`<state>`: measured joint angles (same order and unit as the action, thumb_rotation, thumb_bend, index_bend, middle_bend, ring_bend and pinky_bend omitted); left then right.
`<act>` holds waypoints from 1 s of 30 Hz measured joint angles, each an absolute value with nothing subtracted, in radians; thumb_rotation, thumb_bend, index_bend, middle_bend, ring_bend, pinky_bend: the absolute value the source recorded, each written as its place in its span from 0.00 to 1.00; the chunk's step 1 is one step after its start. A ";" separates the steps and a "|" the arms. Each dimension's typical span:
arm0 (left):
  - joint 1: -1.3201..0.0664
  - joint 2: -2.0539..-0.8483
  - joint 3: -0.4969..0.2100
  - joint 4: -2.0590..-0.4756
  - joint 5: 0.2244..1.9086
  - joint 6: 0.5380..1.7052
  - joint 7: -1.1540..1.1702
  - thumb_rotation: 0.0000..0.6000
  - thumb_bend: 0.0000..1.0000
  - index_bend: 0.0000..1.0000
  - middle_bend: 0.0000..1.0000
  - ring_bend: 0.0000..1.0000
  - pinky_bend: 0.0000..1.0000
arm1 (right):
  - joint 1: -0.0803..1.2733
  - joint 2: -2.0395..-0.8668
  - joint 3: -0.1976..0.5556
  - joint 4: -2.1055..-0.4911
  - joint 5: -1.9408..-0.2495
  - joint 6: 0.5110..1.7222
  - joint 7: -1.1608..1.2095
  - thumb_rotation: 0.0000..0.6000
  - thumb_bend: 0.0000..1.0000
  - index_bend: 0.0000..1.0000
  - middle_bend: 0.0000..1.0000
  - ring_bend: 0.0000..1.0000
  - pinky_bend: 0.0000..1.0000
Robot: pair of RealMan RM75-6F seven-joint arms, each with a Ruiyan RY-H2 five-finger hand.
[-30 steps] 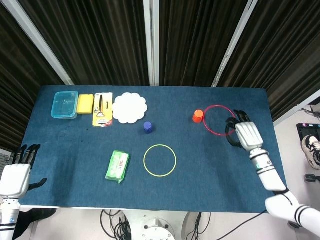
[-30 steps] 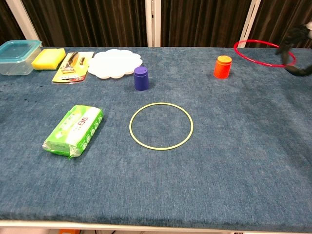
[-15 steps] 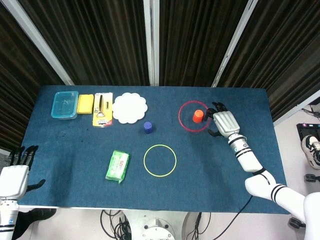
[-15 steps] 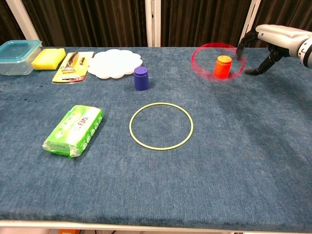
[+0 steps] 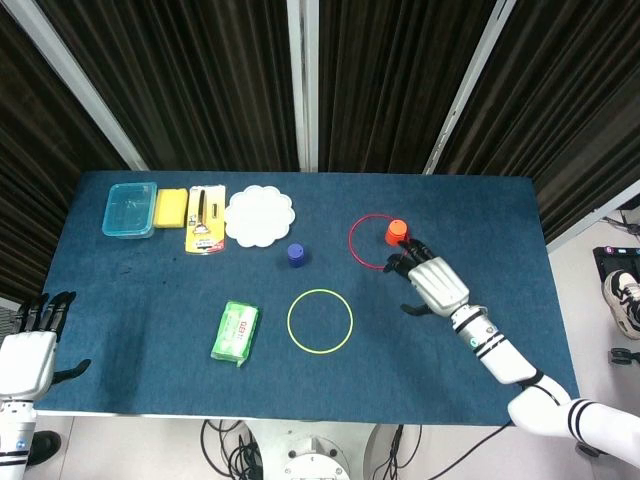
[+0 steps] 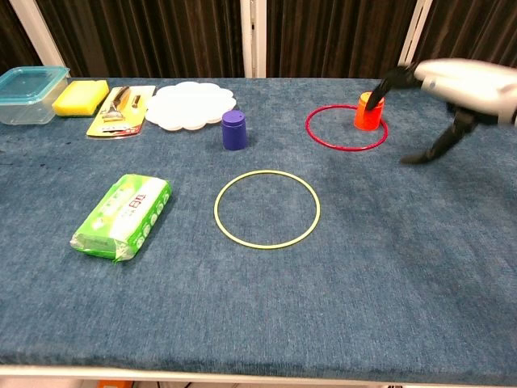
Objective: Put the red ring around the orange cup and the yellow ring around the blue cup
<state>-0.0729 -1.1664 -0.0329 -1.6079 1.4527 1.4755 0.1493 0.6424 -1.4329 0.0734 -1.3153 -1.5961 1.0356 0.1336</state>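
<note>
1. Dark pleated curtains with pale uprights hang behind a blue cloth-covered surface (image 5: 480, 215).
2. The right hand (image 5: 436, 283) hovers over the right part of the surface, palm down, its fingers apart and holding nothing; in the chest view (image 6: 462, 84) it is blurred, with the thumb pointing down toward the cloth.
3. The orange cup (image 5: 396, 232) stands just beyond that hand's dark fingertips (image 5: 404, 257), upright (in the chest view (image 6: 369, 111) the fingertips overlap the cup's top, though I cannot tell whether they touch it).
4. The red ring (image 5: 359, 252) lies flat on the cloth around the cup, which sits off-centre toward the ring's far right edge; the chest view (image 6: 327, 140) shows this plainly.
5. The blue cup (image 5: 296, 254) stands upright well to the left of the right hand, and left of the red ring.
6. The yellow ring (image 5: 320, 321) lies flat, nearer the robot than the blue cup and apart from it, with nothing inside it.
7. The left hand (image 5: 27, 351) is at the near left corner, off the edge of the surface, with straight fingers apart and nothing in them.
8. A green packet (image 5: 235, 332) lies between the left hand and the yellow ring.
9. Along the far left edge sit a clear box (image 5: 130, 209), a yellow sponge (image 5: 171, 207), a carded tool (image 5: 205, 221) and a white plate (image 5: 259, 215), in a row.
</note>
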 measured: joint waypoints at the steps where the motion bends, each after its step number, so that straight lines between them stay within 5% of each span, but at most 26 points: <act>1: -0.071 -1.167 -0.032 -1.607 1.454 1.478 0.148 1.00 0.09 0.06 0.06 0.00 0.00 | 0.643 -1.431 0.055 -1.329 -1.621 1.038 0.128 1.00 0.13 0.34 0.22 0.00 0.00; 6: -0.063 -1.168 -0.029 -1.604 1.454 1.485 0.142 1.00 0.09 0.06 0.06 0.00 0.00 | 0.668 -1.457 0.004 -1.356 -1.683 1.020 0.091 1.00 0.18 0.38 0.22 0.00 0.00; 30: -0.057 -1.176 -0.030 -1.575 1.447 1.478 0.110 1.00 0.09 0.06 0.06 0.00 0.00 | 0.759 -1.669 -0.006 -1.168 -1.669 0.941 0.069 1.00 0.31 0.53 0.23 0.00 0.00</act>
<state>-0.0567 -1.1757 -0.0296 -1.5750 1.4467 1.4783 0.1101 0.7593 -1.6693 -0.0063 -1.1681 -1.6693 0.9415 0.0692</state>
